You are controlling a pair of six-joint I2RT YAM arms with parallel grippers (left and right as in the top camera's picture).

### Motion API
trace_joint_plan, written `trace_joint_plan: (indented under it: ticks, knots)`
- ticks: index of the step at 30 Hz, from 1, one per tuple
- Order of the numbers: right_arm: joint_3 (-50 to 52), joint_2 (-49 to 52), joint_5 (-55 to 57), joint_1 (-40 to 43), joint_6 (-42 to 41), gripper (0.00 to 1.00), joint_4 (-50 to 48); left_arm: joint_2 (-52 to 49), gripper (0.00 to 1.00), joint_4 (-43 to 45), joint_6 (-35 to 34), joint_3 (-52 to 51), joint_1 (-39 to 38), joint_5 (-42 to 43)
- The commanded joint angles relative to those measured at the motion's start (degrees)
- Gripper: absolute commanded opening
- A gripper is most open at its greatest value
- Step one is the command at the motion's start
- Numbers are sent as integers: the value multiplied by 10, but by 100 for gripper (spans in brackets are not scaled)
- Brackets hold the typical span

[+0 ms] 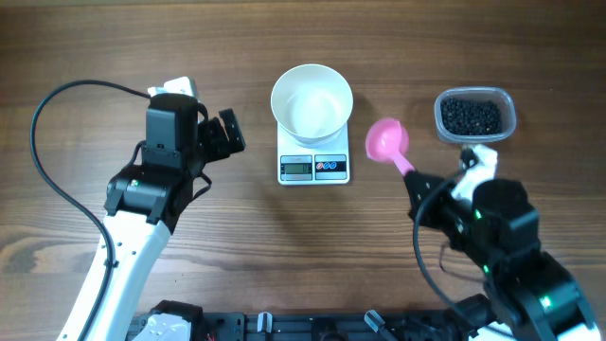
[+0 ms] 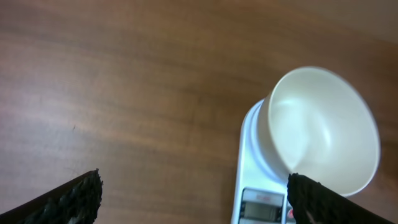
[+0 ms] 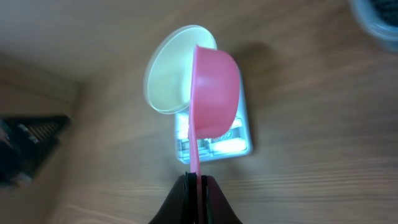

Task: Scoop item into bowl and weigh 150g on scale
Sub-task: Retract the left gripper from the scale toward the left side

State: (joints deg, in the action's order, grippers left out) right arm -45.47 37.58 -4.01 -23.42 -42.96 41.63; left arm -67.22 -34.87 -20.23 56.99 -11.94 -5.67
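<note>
I am holding the left gripper (image 1: 225, 134) spread wide and empty, clear of the scale (image 1: 313, 168). The bowl (image 1: 311, 102) is sitting on it (nothing inside yet), ready for weighing. The right gripper (image 3: 198, 185) is pinching the pink scoop (image 1: 387, 142) by its handle, near the tub (image 1: 511, 112) of beans (image 1: 471, 116). I am counting one of each; the beans are too many to count.

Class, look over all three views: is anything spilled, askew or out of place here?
Nothing stands out. The bowl sits upright and empty on the scale, the beans are all in their tub, and the right gripper holds the pink scoop.
</note>
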Motion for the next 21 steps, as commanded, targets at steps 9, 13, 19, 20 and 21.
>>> trace_joint_plan:
  ticks: [9,13,19,20,21]
  knots:
    - [-7,-32,119,2,104,4,122,22,100,-176,161,5,2,111]
    - [-7,-32,122,2,112,4,104,71,100,-226,217,5,2,138]
    - [-7,-32,121,2,129,4,76,142,100,-216,199,5,2,126]
    - [-7,-32,122,2,130,4,73,150,100,-216,175,5,2,94]
    - [-7,-32,122,2,130,4,70,160,100,-216,154,5,2,64]
